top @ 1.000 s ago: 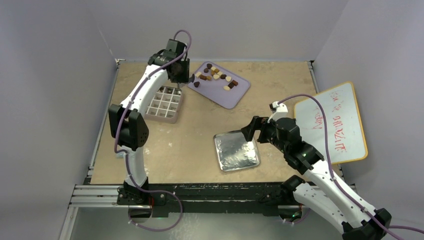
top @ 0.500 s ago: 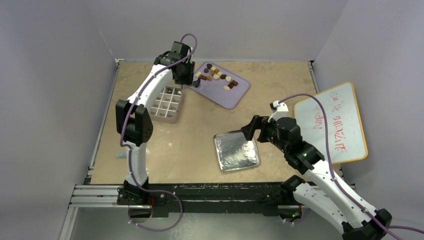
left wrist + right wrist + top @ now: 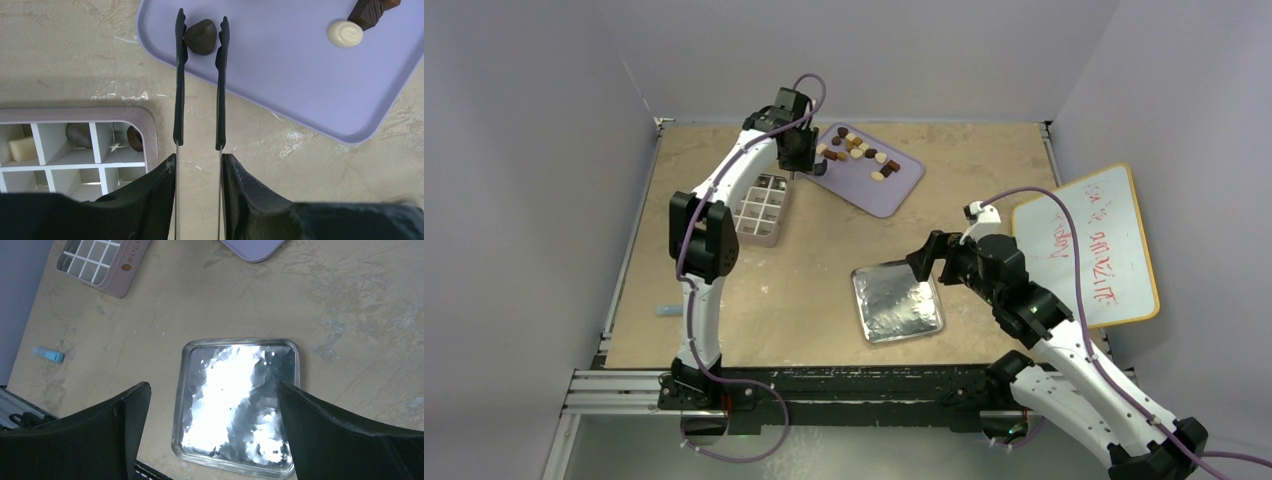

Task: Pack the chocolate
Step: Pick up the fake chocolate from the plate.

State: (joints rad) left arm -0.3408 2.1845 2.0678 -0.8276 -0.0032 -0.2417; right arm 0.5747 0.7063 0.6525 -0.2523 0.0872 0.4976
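Several tiny dark, brown and cream chocolates (image 3: 856,148) lie on a lavender tray (image 3: 894,190). My left gripper (image 3: 796,165) is shut on black tweezers (image 3: 178,100). In the left wrist view the gripper (image 3: 198,162) points the tweezer tips at either side of a dark brown chocolate (image 3: 200,37) at the edge of the tray (image 3: 290,75). A white gridded box (image 3: 75,145) holds a cream piece (image 3: 21,148) and two dark pieces. My right gripper (image 3: 212,385) is open and empty above a silver tin lid (image 3: 240,440).
The gridded box (image 3: 759,205) stands left of the tray. The silver lid (image 3: 897,302) lies near the front centre. A whiteboard (image 3: 1089,245) leans at the right edge. A small blue item (image 3: 667,311) lies at the front left.
My left arm has moved slightly and come lower at the tray's left corner, bringing the tweezer tips around the dark chocolate. The right arm has not moved.
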